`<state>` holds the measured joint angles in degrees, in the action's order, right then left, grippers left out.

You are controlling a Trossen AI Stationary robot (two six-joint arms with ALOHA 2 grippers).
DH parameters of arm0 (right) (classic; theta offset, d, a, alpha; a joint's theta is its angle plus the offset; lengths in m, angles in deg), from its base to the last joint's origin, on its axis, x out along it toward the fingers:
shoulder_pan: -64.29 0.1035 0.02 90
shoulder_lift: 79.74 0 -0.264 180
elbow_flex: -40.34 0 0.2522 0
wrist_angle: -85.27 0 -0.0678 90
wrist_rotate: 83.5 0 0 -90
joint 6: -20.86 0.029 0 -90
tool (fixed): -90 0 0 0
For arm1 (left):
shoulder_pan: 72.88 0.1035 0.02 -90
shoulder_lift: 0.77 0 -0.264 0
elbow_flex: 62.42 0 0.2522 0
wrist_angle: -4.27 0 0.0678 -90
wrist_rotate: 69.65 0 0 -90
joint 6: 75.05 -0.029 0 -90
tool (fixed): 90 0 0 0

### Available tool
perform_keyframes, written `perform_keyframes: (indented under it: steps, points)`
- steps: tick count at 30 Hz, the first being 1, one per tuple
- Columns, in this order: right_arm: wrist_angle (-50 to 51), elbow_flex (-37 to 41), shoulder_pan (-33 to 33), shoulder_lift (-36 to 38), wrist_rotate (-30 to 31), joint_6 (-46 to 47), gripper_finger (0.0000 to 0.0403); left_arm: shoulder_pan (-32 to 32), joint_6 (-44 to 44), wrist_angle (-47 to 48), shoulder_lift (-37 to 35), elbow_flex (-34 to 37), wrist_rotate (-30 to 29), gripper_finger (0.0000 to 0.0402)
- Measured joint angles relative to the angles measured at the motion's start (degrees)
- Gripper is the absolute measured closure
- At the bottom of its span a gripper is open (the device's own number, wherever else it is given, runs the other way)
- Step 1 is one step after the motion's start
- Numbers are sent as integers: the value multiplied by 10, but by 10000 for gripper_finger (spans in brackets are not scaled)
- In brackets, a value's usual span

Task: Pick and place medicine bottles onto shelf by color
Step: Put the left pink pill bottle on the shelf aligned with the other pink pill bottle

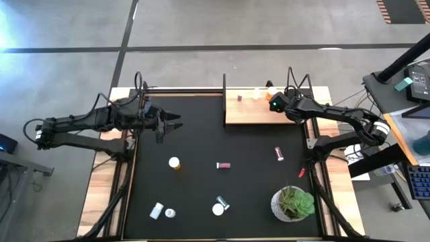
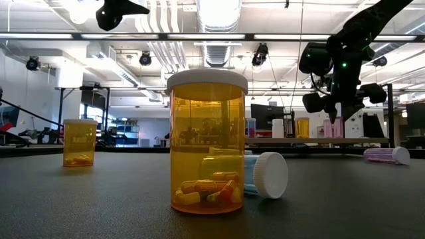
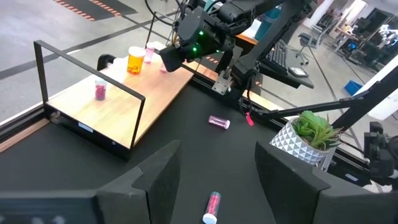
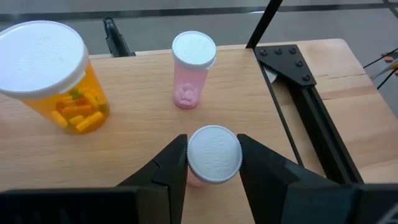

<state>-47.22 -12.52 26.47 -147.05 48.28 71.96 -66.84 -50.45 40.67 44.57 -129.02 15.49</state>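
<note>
Bottles on the shelf [image 4: 143,143], one gripped

An orange bottle [image 4: 53,78] held mixed capsules, the pink bottle [image 4: 191,71] pale pills; the right gripper [image 4: 213,163] clamped a white-capped bottle [image 4: 214,155] above the board. The left gripper [image 3: 214,177] hung empty, jaws apart.

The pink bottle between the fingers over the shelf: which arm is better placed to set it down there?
The right. Its gripper is shut on the pink bottle above the shelf. The left gripper hangs open over the mat, empty.
</note>
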Motion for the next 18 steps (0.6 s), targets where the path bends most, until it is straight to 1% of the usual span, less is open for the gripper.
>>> perform_keyframes:
  steps: [18]
  points:
    - [-2, 0, 0, 0, 3, -3, 282, 0, 2, 1, 0, 0, 0, 212]
